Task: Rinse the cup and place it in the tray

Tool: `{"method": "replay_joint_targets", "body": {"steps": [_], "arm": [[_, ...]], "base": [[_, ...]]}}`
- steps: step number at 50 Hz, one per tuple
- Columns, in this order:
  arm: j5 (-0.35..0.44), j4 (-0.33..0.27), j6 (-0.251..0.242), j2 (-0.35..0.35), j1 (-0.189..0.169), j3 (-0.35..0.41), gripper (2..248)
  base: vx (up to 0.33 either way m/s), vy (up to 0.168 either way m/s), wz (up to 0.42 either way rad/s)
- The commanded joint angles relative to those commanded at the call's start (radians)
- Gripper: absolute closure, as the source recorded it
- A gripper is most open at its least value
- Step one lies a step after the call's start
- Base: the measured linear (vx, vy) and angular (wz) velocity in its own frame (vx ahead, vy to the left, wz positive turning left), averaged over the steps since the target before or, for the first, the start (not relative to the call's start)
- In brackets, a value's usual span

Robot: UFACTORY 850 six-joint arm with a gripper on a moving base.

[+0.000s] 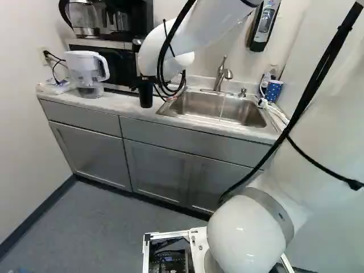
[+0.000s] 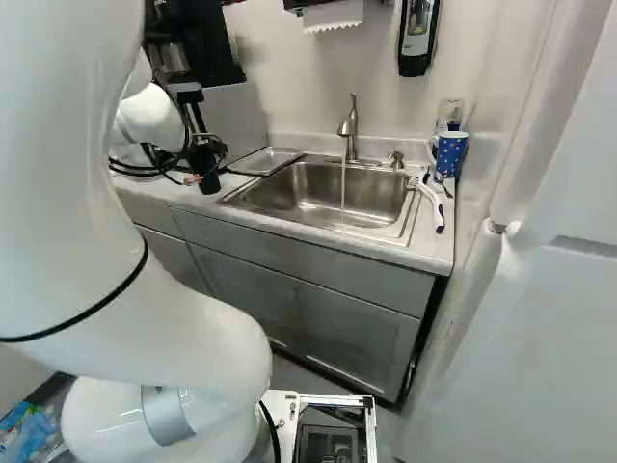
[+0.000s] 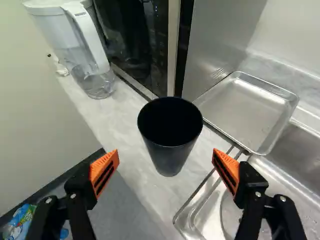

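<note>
Ridged orange pads [image 3: 102,164] flank the wide-open hand [image 2: 202,166], smooth tapered black cup [image 3: 170,131] ahead

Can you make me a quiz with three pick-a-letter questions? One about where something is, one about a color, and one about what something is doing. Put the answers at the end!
1. Where is the flat, shiny metal tray?
A) On the gray floor
B) At the edge of the metal sink
C) Inside the white plastic pitcher

2. What color are the pads on the robot's black two-fingered claw?
A) Green
B) Pink
C) Orange

3. What is the silver metal faucet doing?
A) Running water
B) Staying dry, with no water coming out
C) Lying in the sink

Answers:
1: B, because the wrist view shows the tray right by the sink's rim.
2: C, because both pads look bright orange in the wrist view.
3: A, because the right base view shows a thin stream falling from it into the sink.
</note>
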Motion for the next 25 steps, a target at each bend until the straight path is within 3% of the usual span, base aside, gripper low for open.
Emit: {"method": "replay_joint_targets", "body": {"steps": [25], "arm": [[0.093, 0.0, 0.0, -0.036, 0.003, 0.022, 3]], "base": [[0.0, 0.0, 0.0]]}}
